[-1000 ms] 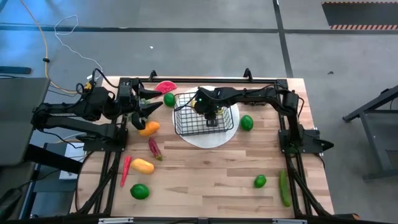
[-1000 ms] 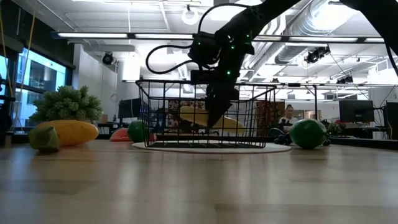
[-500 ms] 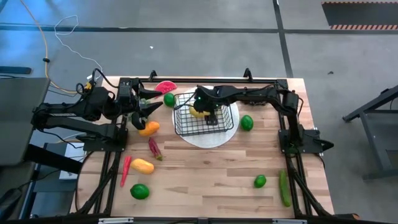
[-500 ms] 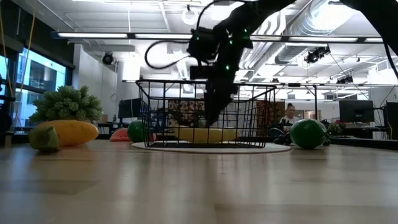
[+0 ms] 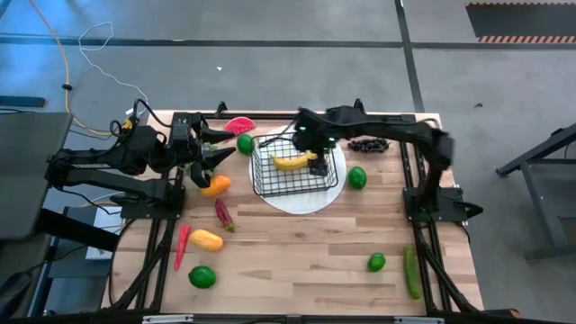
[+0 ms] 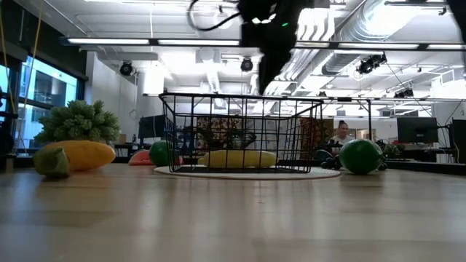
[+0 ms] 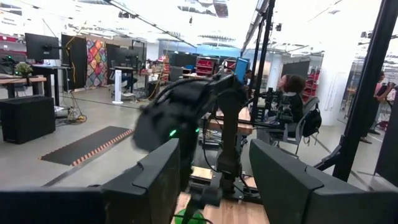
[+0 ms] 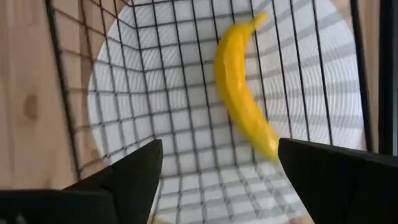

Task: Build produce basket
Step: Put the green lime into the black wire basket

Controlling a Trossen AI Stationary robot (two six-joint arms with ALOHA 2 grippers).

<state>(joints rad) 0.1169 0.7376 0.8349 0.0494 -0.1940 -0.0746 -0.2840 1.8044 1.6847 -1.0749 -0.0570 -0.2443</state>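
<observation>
Overhead, the table [image 5: 297,243] carries scattered produce around a round white plate [image 5: 297,200] on which the black wire basket [image 5: 297,167] stands. Inside the basket lies the yellow banana [image 5: 293,162], alone on the mesh floor. The right gripper [image 5: 308,137] sits over the basket's far edge, its arm blurred. The left gripper [image 5: 212,151] waits near the table's far left corner, just above an orange-yellow fruit [image 5: 215,186]; a watermelon slice [image 5: 239,125] and a lime [image 5: 245,143] lie beside it. Dark grapes [image 5: 367,144] lie by the right arm, another lime [image 5: 357,177] just beside the plate, and a cucumber [image 5: 411,272] at the near right edge.

Level with the table, the banana [image 6: 237,158] rests flat on the basket [image 6: 240,135] floor, seen through the grid; the right gripper [image 6: 268,69] hangs above the rim, clear of it.

From the left wrist, that arm's own fingers [image 7: 280,180] stand apart with nothing between them.

From the right wrist, the fingers [image 8: 134,177] are spread wide and empty, the curved, smooth banana [image 8: 242,99] lying below on the mesh over the white plate [image 8: 329,74].
</observation>
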